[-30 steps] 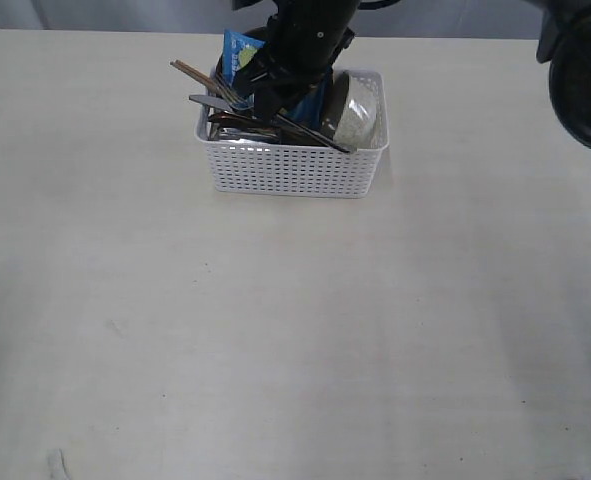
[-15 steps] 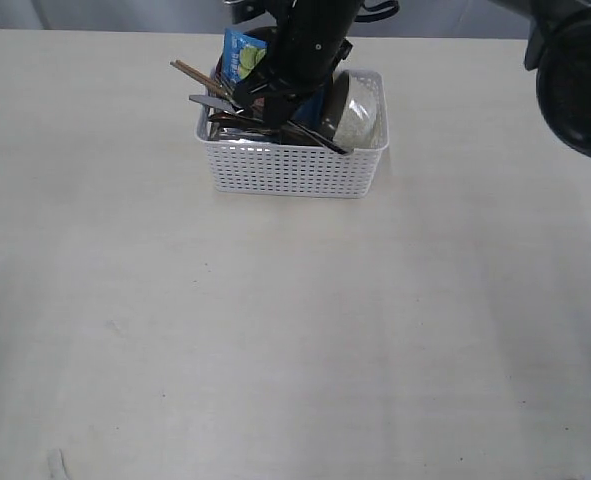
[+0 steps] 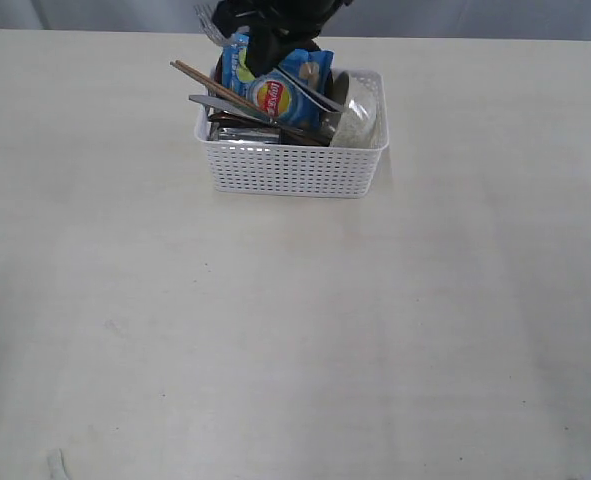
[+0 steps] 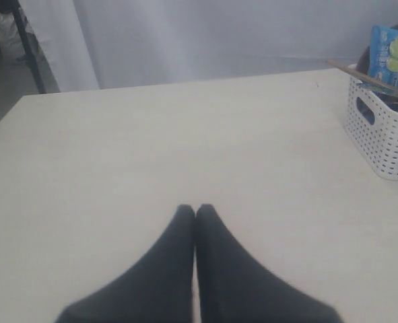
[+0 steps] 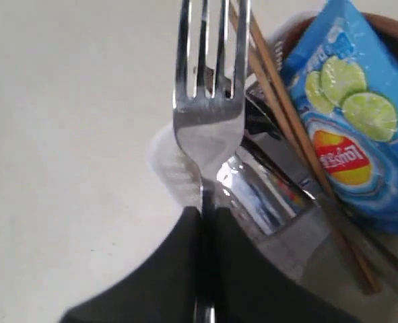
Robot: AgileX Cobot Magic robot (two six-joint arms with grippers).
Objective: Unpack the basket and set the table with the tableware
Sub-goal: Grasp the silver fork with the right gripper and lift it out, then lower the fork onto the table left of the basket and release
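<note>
While the right pincer (image 5: pixel 205 214) is clamped on the handle of the steel fork (image 5: pixel 209 114), its two dark fingers are pressed together with the thin handle between them. The fork stands out straight from the fingertips with its prongs pointing away from them. In the exterior view the fork (image 3: pixel 208 17) is seen in the air above the far left corner of the white basket (image 3: pixel 295 160), under the dark arm at the upper edge.

The basket stands on the far part of the pale worktop (image 3: pixel 275 330). Inside it a blue chip bag (image 3: pixel 275 90) stands upright, and a pale bowl (image 3: pixel 360 115) leans on its side at the right end. Two brown chopsticks (image 3: pixel 200 78) and a steel knife (image 3: pixel 230 105) lie slanted across the contents, and their ends stick out over the left rim.

The left pincer (image 4: pixel 196 212) has its fingers together with nothing between them. It hangs above bare worktop, well apart from the basket (image 4: pixel 380 134).
</note>
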